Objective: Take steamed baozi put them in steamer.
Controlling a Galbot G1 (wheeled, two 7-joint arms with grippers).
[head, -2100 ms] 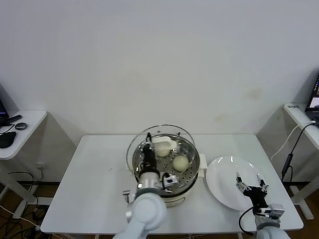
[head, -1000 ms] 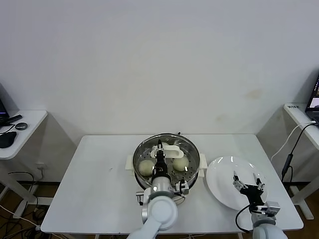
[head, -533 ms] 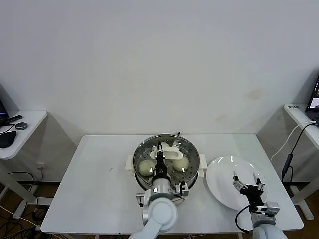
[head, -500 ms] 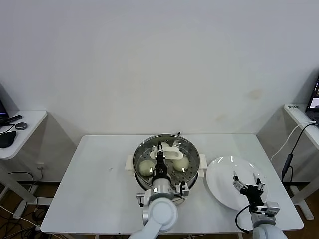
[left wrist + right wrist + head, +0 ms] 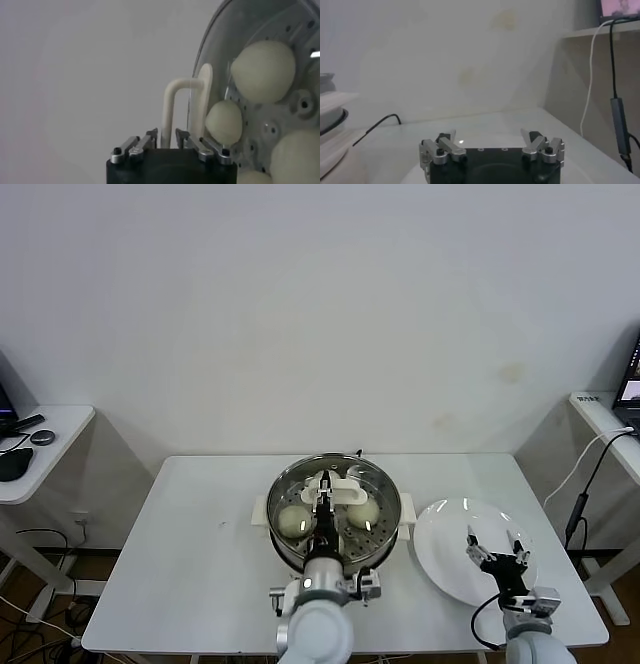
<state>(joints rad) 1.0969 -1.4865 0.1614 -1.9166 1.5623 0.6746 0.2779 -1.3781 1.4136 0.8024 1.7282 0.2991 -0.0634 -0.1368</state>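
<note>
On the left of the surface (image 5: 200,564) nothing lies. At its middle stands the steamer (image 5: 334,509), with the glass lid (image 5: 334,484) seated on it and the baozi (image 5: 292,521) inside on the perforated tray; two show plainly through the glass in the head view, and the left wrist view shows more of them crowded on the tray. The plate (image 5: 452,569) to the right is bare, so I judge the loading done and the covering all but finished.

The left hand (image 5: 166,141) sits over the lid, its fingers (image 5: 141,144) on either side of the white lid handle (image 5: 172,107) with small gaps showing, so apart and loosely straddling it, not clamped. The handle stands straight ahead of that hand, its arch crossing the line between the fingers, and the way out looks to be straight back along the hand's own axis, away from the lid; a sideways drift could catch the handle and shift the lid.

The right hand (image 5: 499,556) hovers over the near part of the plate, fingers spread wide, holding nothing and well apart from the steamer
</note>
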